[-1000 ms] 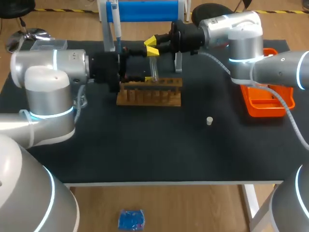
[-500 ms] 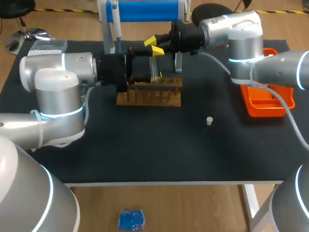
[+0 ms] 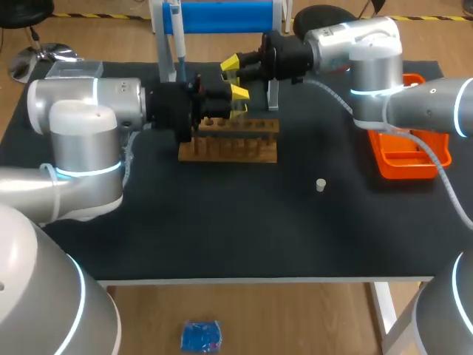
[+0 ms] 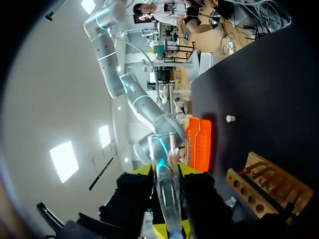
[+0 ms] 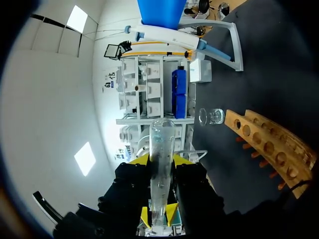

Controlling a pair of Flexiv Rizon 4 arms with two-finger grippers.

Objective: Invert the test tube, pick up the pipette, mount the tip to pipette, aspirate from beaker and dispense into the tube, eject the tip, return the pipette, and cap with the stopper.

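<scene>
**Desk:** State of the left gripper [image 3: 238, 92]?

**Operator:** I find its jaws still drawing in, the gap wider than the test tube [image 4: 166, 184]. They are on both sides of the tube, not yet pinching it. In the left wrist view the tube's open rim points away from the jaws.

**Desk:** And the right gripper [image 3: 230, 65]?

**Operator:** Different finding. Its jaws press on the glass from two sides. In the right wrist view I see the rounded end pointing away from them. From the head view I note the two grippers close together, near the far side of the wooden rack [image 3: 229, 140]. The glass itself is hard to make out from there.

**Desk:** Other items?

**Operator:** The pipette [image 3: 176, 44] is upright at the far edge of the tabletop [image 3: 222, 229], behind the rack and toward my left. The beaker [image 5: 212, 117] stands just beyond one end of the rack. The stopper [image 3: 321, 185] lies alone on the tabletop, well apart from the rack, toward my right. An orange tray [image 3: 406, 159] sits at the right edge, partly under my right arm.
</scene>
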